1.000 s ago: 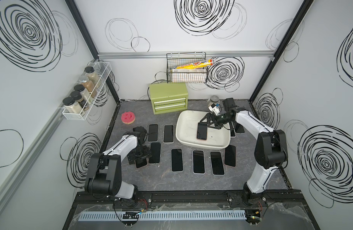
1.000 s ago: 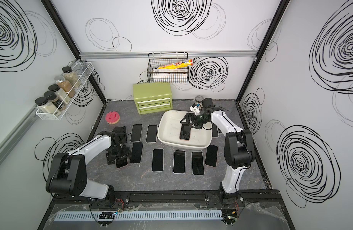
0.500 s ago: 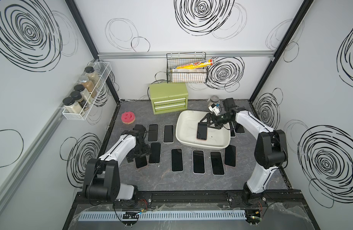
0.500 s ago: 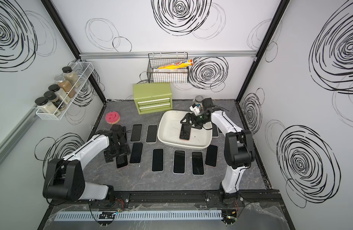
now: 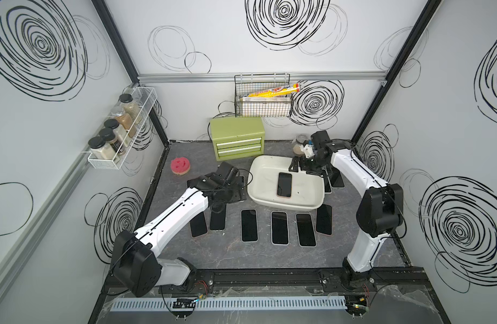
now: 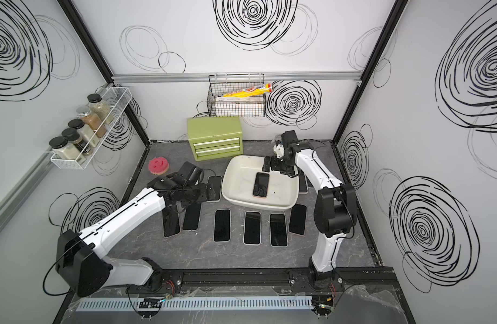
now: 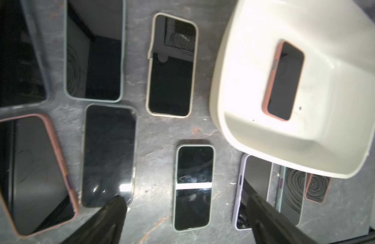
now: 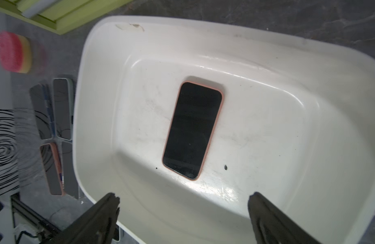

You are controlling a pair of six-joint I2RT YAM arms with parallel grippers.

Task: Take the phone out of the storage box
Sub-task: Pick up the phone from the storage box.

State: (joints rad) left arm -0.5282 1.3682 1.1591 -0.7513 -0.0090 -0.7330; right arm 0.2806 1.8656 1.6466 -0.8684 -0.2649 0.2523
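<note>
The approach to the pick is under way, and nothing is being held yet. The phone, in a salmon case, is lying flat and screen-up in the middle of the floor of the storage box. It is touching none of the box walls. In both top views the box is sitting right of centre on the table, toward the back edge.

The right gripper is hovering over the box's back-right rim with its jaws spread wide and nothing between them. It is well short of the phone and above it. The left gripper is also spread and empty. It is hanging over the other phones, which are lying on the table left of and in front of the box.

The next move probably falls to the left arm. It needs to travel in over the box floor and come down with one fingertip on each long side of the phone. In the left wrist view the jaws are already lining up roughly across the phone's short width, so little rotation seems needed.

The phone is lying flush on a smooth floor, so the fingertips must reach right down beside its case before closing, or they may slide off it. The lift then has to clear the flared rim.
</note>
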